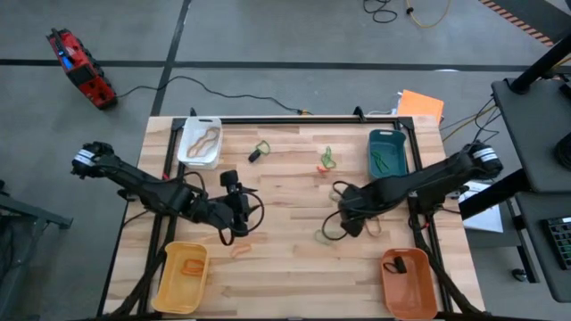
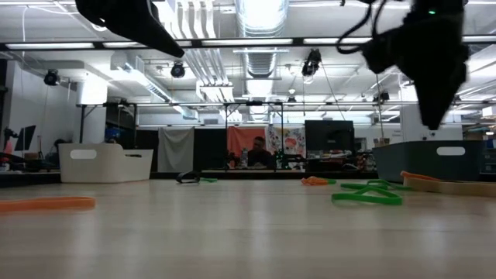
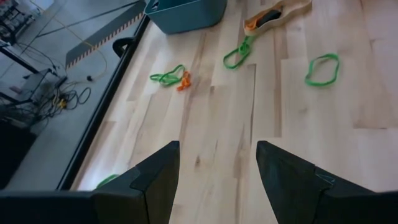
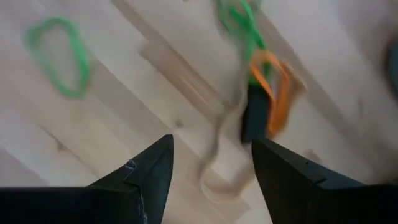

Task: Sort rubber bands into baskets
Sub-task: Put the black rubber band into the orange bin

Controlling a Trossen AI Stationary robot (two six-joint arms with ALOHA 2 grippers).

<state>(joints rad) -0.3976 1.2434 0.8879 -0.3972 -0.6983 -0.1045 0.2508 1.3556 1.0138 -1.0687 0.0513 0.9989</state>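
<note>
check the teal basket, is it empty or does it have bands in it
Not empty. In the high view the teal basket holds at least one green rubber band on its floor.

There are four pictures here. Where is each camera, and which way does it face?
High view: above, looking straight down on the table, four baskets, both arms.
Low view: at tabletop height, looking level across into the room; arms hang from above.
Left wrist view: past the open left gripper toward the teal basket.
Right wrist view: past the open right gripper at loose bands.
Shared: the teal basket shows in high and left wrist views.
</note>
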